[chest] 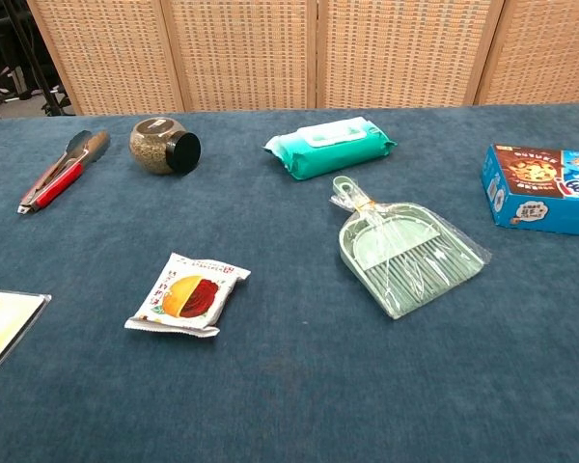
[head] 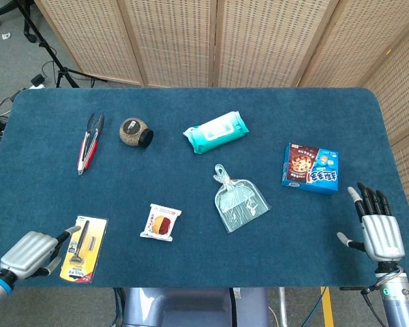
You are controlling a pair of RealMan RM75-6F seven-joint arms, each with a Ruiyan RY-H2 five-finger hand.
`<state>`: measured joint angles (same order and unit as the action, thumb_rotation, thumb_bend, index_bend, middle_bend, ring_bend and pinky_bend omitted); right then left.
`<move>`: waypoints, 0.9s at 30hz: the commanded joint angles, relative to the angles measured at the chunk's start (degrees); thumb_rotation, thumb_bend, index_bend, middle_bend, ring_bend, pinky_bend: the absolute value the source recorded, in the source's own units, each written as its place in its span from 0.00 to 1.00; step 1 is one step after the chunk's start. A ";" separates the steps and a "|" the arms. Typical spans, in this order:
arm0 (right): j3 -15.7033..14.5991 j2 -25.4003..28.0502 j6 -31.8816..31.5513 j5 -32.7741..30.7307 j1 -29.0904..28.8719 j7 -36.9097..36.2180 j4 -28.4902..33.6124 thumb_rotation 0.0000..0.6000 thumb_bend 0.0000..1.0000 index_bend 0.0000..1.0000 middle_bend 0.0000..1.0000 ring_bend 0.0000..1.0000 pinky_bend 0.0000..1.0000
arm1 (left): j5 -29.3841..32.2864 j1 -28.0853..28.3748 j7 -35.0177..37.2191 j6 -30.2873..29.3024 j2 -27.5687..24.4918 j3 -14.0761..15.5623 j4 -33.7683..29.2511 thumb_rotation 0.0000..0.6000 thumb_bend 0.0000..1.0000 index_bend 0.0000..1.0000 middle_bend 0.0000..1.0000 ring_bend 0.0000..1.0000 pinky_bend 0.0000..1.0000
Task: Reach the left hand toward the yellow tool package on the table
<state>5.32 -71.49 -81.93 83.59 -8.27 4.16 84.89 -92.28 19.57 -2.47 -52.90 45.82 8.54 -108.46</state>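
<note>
Left hand (head: 28, 253), fingers loosely curled, nothing held, is seen just left of yellow tool package (head: 84, 248); pkg's long axis runs near-to-far; right hand (head: 377, 231) is well apart.

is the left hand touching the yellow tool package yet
Cannot tell. In the head view the left hand sits at the yellow tool package, a fingertip overlapping its left edge, but contact or hovering isn't clear. The chest view misses the hand.
</note>
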 commanded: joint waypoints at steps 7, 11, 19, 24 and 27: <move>0.08 0.05 -0.01 -0.11 -0.01 -0.24 -0.10 1.00 0.16 0.00 0.00 0.00 0.00 | 2.28 0.87 -0.99 4.04 2.04 1.58 1.87 1.00 0.50 0.00 0.69 0.75 0.57; 0.06 -0.02 -0.16 -0.01 0.02 -0.15 -0.13 1.00 0.16 0.00 0.00 0.00 0.00 | 3.47 1.05 -1.32 4.99 2.99 1.74 2.81 1.00 0.50 0.00 0.69 0.75 0.57; 0.05 -0.01 -0.30 0.06 0.05 -0.21 -0.15 1.00 0.16 0.00 0.00 0.00 0.00 | 3.69 0.82 -1.75 5.00 3.75 2.45 3.34 1.00 0.50 0.00 0.69 0.75 0.57; 0.04 0.01 -0.42 0.12 0.10 -0.24 -0.17 1.00 0.16 0.00 0.00 0.00 0.00 | 3.98 0.98 -1.41 5.34 4.14 2.69 3.79 1.00 0.50 0.00 0.69 0.75 0.57; 0.03 0.00 -0.43 0.15 0.09 -0.20 -0.16 1.00 0.16 0.00 0.00 0.00 0.00 | 3.91 1.14 -1.57 5.61 4.23 2.88 3.83 1.00 0.50 0.00 0.69 0.75 0.57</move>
<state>5.35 -71.50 -82.36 83.73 -8.18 3.96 84.74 -88.35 20.68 -4.01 -47.31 50.04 11.40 -104.63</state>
